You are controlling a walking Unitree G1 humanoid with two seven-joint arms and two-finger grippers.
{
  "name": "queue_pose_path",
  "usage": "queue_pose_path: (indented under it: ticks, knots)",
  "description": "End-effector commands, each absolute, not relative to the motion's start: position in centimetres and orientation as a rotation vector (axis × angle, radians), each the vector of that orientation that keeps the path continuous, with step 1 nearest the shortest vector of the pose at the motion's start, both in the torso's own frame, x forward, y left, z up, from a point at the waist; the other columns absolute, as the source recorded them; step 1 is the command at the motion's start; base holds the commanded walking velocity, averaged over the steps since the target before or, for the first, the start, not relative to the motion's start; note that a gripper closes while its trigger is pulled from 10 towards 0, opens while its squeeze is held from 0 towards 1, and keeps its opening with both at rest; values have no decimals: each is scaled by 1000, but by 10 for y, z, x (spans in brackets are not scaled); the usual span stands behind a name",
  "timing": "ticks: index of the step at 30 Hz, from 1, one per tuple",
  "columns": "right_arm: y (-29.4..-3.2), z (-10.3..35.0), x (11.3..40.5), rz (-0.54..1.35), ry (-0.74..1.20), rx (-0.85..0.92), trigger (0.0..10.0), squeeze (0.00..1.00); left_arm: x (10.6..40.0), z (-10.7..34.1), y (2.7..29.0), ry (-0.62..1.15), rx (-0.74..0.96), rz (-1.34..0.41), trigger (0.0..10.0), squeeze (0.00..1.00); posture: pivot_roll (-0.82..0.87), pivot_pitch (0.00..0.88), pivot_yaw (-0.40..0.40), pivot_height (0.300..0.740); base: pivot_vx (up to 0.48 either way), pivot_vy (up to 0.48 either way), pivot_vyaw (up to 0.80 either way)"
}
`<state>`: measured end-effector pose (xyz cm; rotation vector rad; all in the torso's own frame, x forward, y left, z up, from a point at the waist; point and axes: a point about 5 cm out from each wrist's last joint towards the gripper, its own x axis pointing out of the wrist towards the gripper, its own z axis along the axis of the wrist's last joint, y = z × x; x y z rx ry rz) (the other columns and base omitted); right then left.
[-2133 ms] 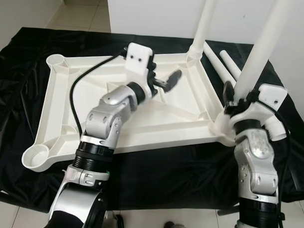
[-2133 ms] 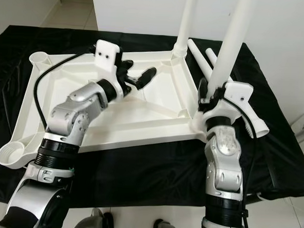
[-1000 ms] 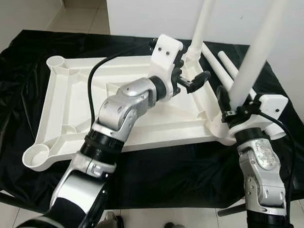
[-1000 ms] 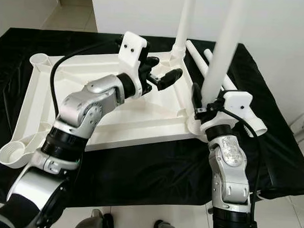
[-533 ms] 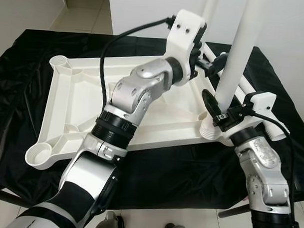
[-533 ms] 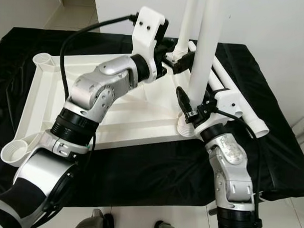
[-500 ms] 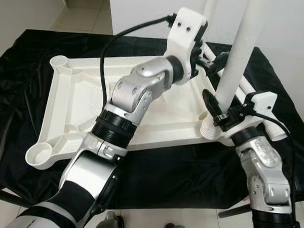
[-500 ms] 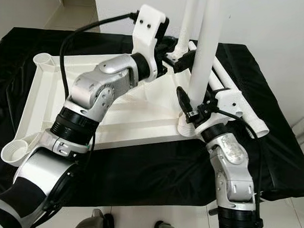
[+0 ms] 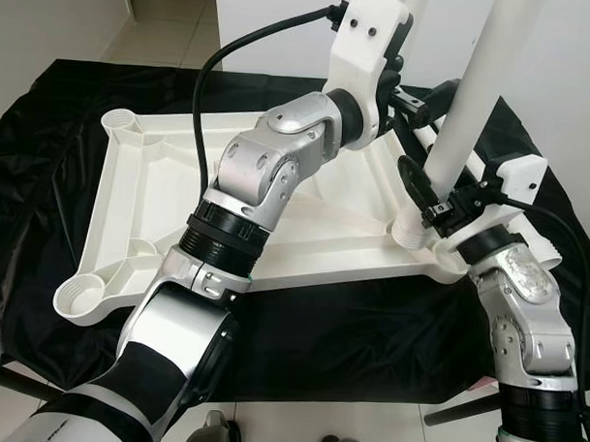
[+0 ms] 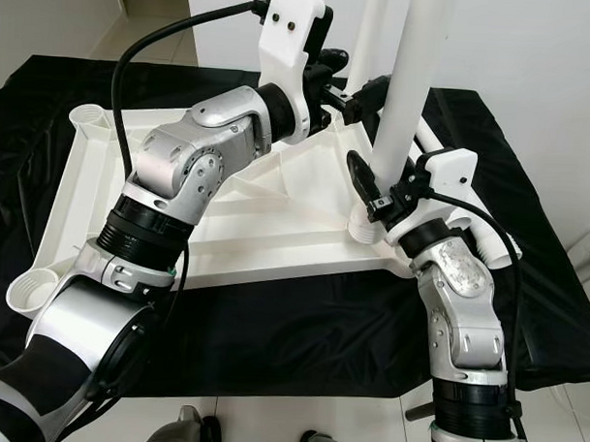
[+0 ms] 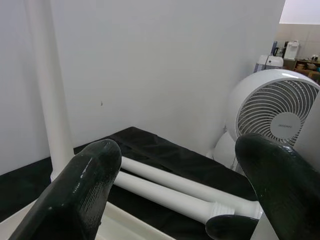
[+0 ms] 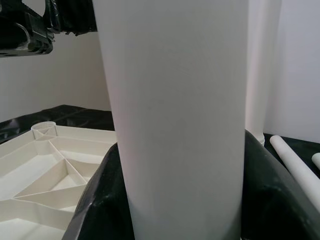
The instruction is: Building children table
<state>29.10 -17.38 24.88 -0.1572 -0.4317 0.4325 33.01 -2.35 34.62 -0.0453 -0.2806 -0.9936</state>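
At the lower right of the frame my right gripper (image 9: 433,199) is clamped around the near leg (image 9: 466,111), which is held out of the corner socket of the white tabletop (image 9: 160,207); that tabletop lies upside down on the black cloth (image 9: 47,115) across the middle. Higher up, centre right, my left gripper (image 10: 363,89) hangs with its fingers (image 11: 75,192) spread wide and nothing between them, above two loose legs (image 11: 165,187) lying on the cloth. The far leg (image 10: 376,35) stands upright at the top.
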Motion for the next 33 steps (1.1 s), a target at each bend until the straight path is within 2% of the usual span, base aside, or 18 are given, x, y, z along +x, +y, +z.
queue_pose_path:
  ticks: [1, 14, 26, 28, 33]
  knots:
    - [-167, 237, 297, 472, -352, -172, 10000, 0, 304, 364, -44, -384, -30, -1217, 10000, 0, -3, 68, -11, 740, 0, 0, 0]
    - [-161, 234, 301, 507, -326, -179, 10000, 0, 314, 343, -29, -373, -36, -1235, 10000, 0, 2, 80, -10, 740, 0, 0, 0]
    - [-157, 231, 302, 497, -316, -178, 10000, 0, 326, 327, -28, -348, -43, -1252, 10000, 0, 3, 91, 4, 740, 0, 0, 0]
    - [-161, 237, 299, 460, -376, -121, 10000, 0, 341, 318, -26, -308, -41, -1185, 10000, 0, 8, 95, 9, 740, 0, 0, 0]
    - [-168, 239, 295, 388, -427, -47, 10000, 0, 349, 306, -24, -257, -76, -1109, 10000, 0, 9, 100, 14, 740, 0, 0, 0]
